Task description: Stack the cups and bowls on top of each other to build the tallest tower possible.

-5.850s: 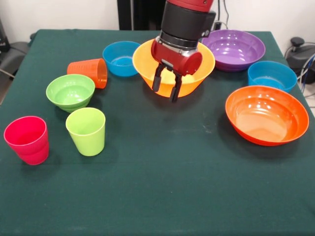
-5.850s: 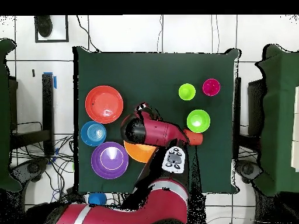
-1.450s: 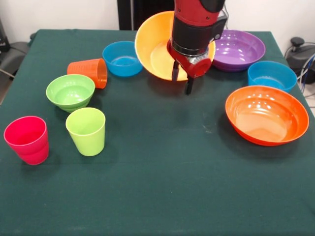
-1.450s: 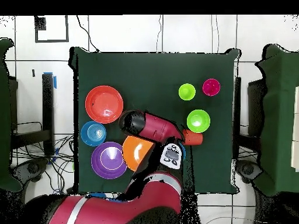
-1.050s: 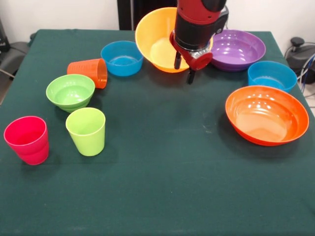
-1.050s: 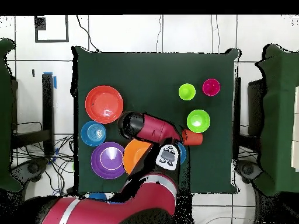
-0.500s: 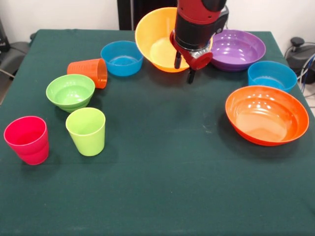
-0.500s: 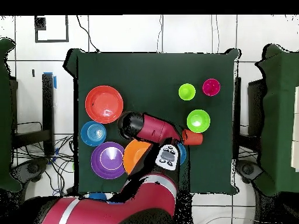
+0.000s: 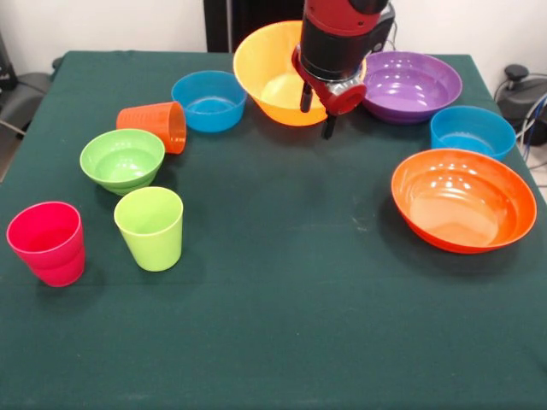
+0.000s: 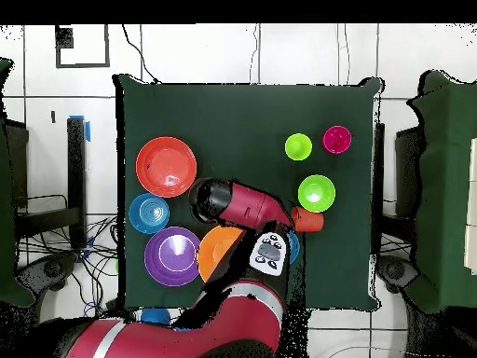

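Nowhere on the green desk does a tower stand yet: the yellow-orange bowl hangs tilted, pinched at its rim by the clenched end effector. Around it the purple bowl, red-orange bowl, smaller bowls and three cups lie separate, all unstacked.

arm: descends from above, wrist vertical | gripper: pointing down | fingers: narrow gap, closed on a rim

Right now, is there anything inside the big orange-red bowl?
No, the wide red-orange bowl is empty; its shiny inside shows all the way down. What is under it is hidden.
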